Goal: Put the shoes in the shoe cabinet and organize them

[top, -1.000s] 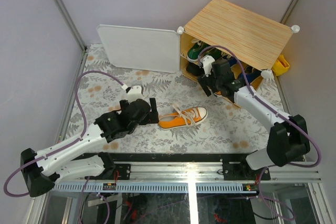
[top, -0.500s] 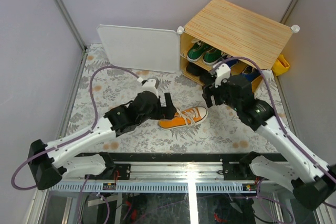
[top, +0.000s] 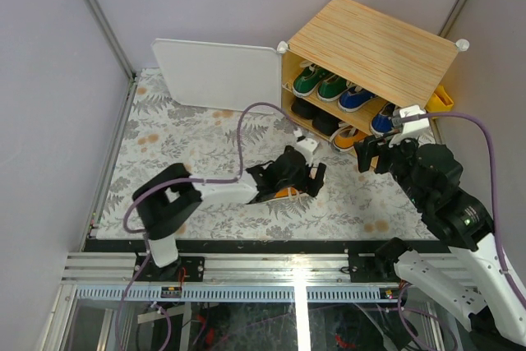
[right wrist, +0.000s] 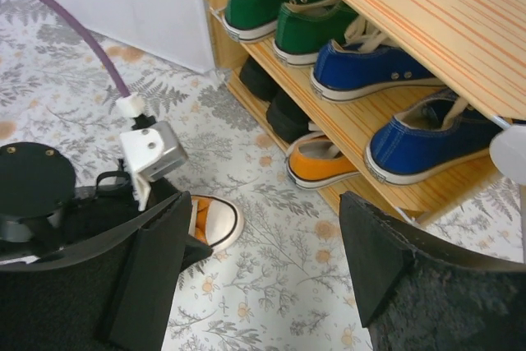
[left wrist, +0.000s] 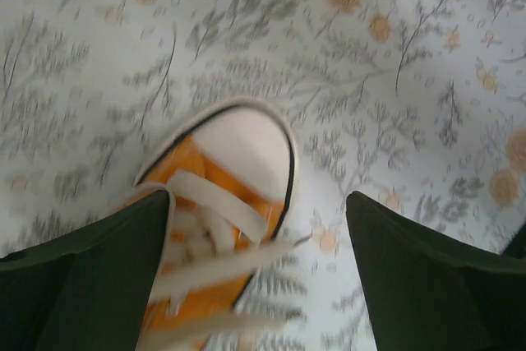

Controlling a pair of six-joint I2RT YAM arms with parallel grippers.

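One orange shoe (top: 283, 194) lies on the floral mat. My left gripper (top: 309, 177) is down over it and open. In the left wrist view the shoe's white toe (left wrist: 246, 150) sits between the fingers of that gripper (left wrist: 257, 200), against the left one and apart from the right. The shoe cabinet (top: 371, 45) stands at the back right. It holds a green pair (right wrist: 279, 14), two blue shoes (right wrist: 370, 67), black shoes (right wrist: 275, 108) and one orange shoe (right wrist: 320, 162). My right gripper (top: 374, 154) hangs open and empty in front of the cabinet, seen as (right wrist: 265, 203) in its own view.
The cabinet's white door panel (top: 218, 76) stands swung open to the left of the shelves. A yellow object (top: 440, 103) sits behind the cabinet's right side. The left arm's purple cable (top: 246, 133) loops over the mat. Grey walls close both sides.
The left arm has reached right, bringing its gripper over the orange shoe, and its jaws have narrowed a little. The right arm has risen in front of the cabinet shelves and moved a little to the right.
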